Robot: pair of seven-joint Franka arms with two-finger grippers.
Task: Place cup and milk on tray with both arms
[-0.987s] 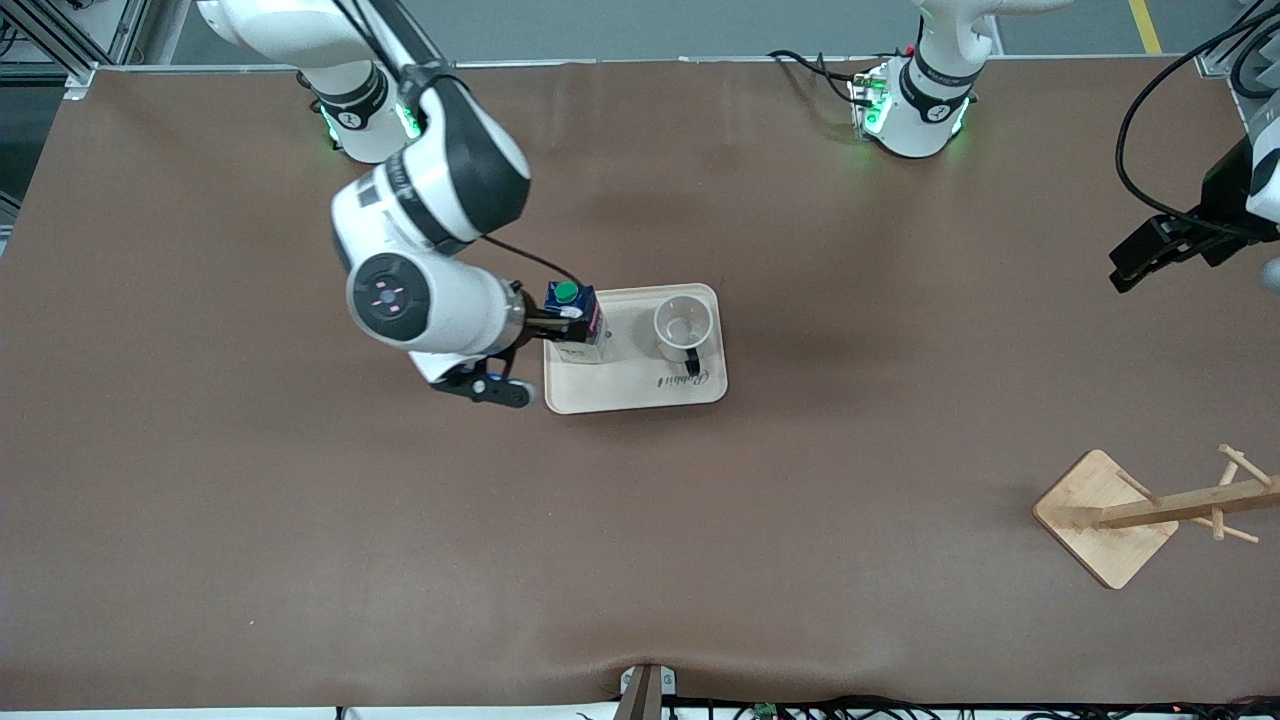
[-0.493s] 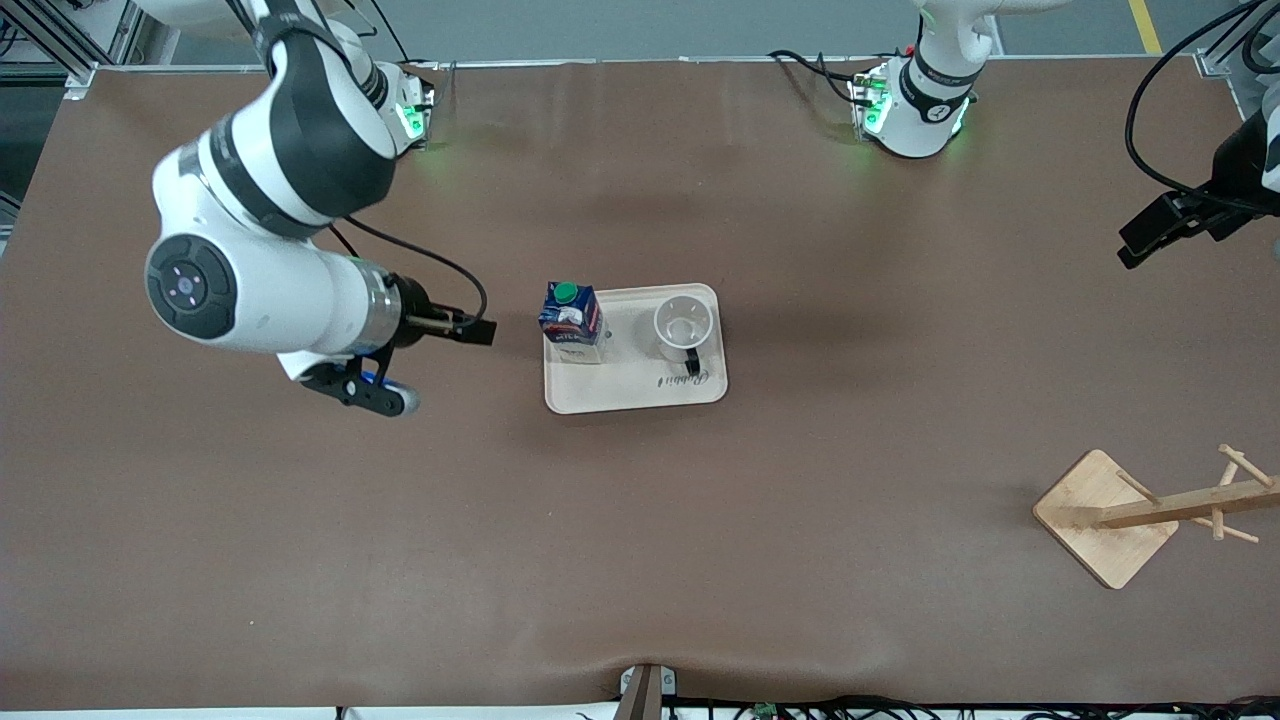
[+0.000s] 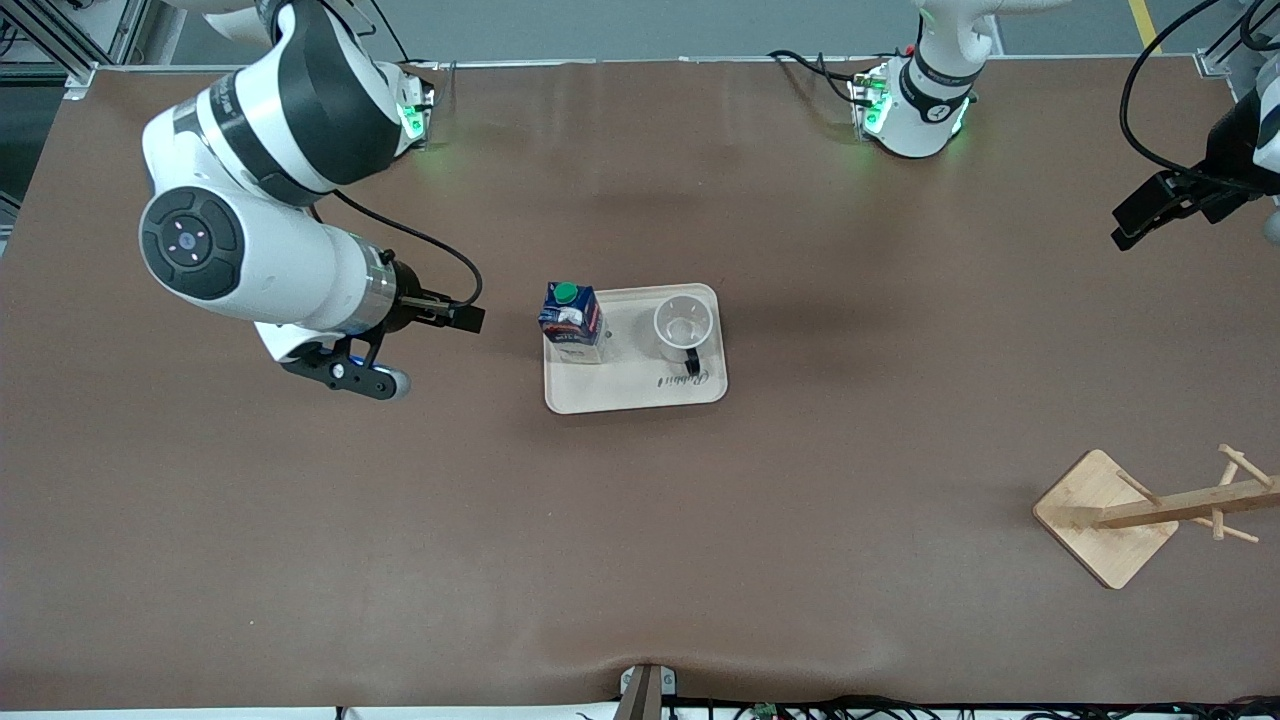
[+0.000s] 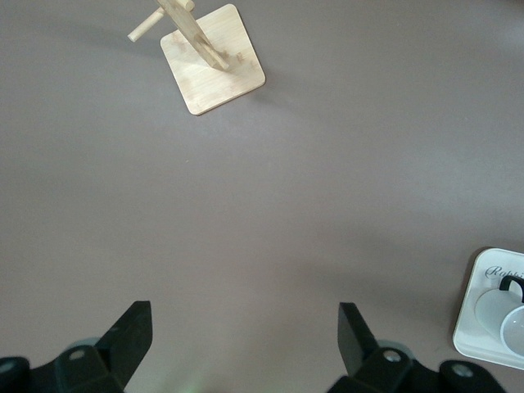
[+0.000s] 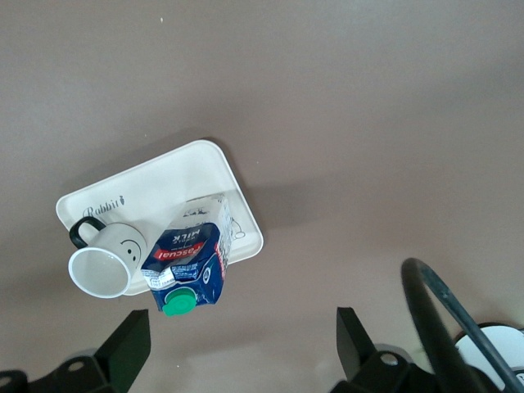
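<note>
The cream tray (image 3: 620, 390) lies mid-table. On it stand the blue and white milk carton (image 3: 572, 322) with a green cap, at the right arm's end of the tray, and the white cup (image 3: 684, 326) beside it, its black handle toward the front camera. In the right wrist view the tray (image 5: 155, 188), the carton (image 5: 187, 264) and the smiley-faced cup (image 5: 102, 266) all show. My right gripper (image 3: 468, 318) is open and empty, over the table beside the tray. My left gripper (image 3: 1140, 220) is open and empty, raised at the left arm's end of the table, where that arm waits.
A wooden mug rack (image 3: 1180, 508) on a square base (image 3: 1100, 520) stands near the front camera at the left arm's end; it also shows in the left wrist view (image 4: 211, 59). A tray corner (image 4: 491, 311) shows there too.
My right gripper let go of the milk carton on the tray and drew back toward the right arm's end of the table. The left gripper shifted slightly.
</note>
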